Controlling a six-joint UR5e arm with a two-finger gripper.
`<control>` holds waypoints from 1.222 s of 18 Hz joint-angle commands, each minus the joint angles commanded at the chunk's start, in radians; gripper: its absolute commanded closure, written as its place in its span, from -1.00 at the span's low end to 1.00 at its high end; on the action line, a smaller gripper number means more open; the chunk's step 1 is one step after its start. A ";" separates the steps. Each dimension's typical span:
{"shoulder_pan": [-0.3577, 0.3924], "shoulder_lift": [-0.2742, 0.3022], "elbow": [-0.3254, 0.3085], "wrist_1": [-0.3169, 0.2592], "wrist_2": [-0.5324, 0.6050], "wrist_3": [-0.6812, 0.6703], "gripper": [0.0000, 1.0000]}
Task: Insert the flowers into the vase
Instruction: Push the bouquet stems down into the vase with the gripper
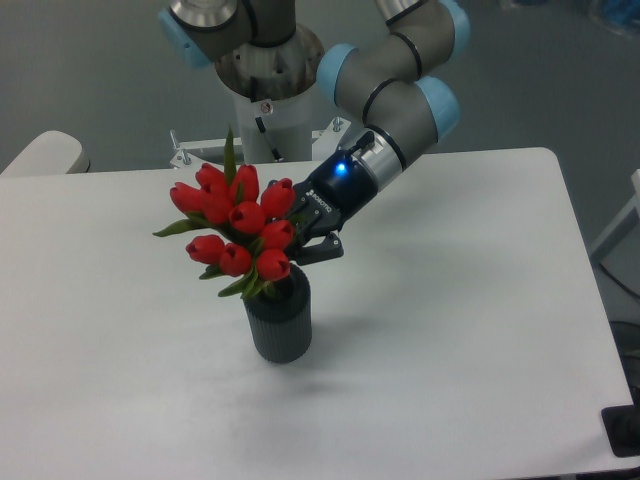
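The flowers [238, 222], a bunch of red closed tulips with green leaves, lean to the left above the vase [279, 323], and their lower end sits at its round mouth. The vase is small, dark grey and ribbed, and it stands upright on the white table [450, 330]. My gripper [300, 238] reaches in from the upper right and is shut on the flowers just above the vase rim. The tulip heads hide part of its fingers. The stems are mostly hidden by the heads and the vase mouth.
The arm's base [265, 95] stands behind the table's back edge. A pale rounded object [45, 155] lies off the table's back left corner. A black fitting [624, 432] sits at the front right corner.
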 joint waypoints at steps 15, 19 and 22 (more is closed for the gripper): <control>0.005 -0.034 -0.034 0.000 0.005 -0.003 0.44; 0.008 -0.043 -0.031 0.000 0.005 -0.005 0.37; 0.011 -0.045 -0.028 0.000 0.006 -0.006 0.20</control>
